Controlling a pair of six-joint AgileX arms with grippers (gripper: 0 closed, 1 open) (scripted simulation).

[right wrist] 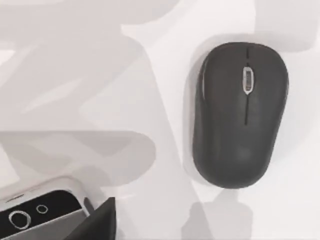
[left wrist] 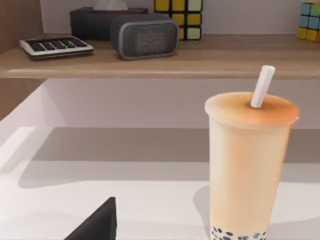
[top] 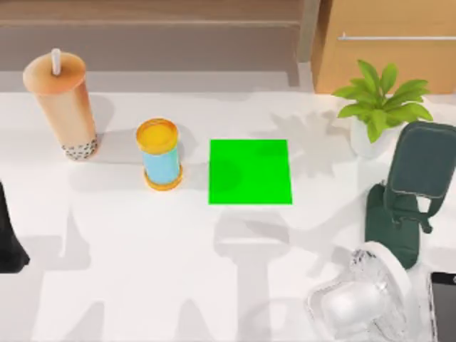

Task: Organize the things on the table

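The bubble tea cup (top: 63, 107) is standing upright at the table's (top: 142, 271) far left, with a blue-and-orange can (top: 160, 154) sitting between it and the green patch (top: 250, 172). The desk fan (top: 360, 299) and smartphone (top: 443, 303) are lying near the right corner. The black mouse (right wrist: 240, 114) is resting flat on the table. Both hands' states: empty.

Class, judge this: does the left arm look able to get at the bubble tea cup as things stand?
Probably yes. The bubble tea cup stands upright and alone at the table's left rear; the left wrist view faces it across bare tabletop, and the blue can stands apart from it.
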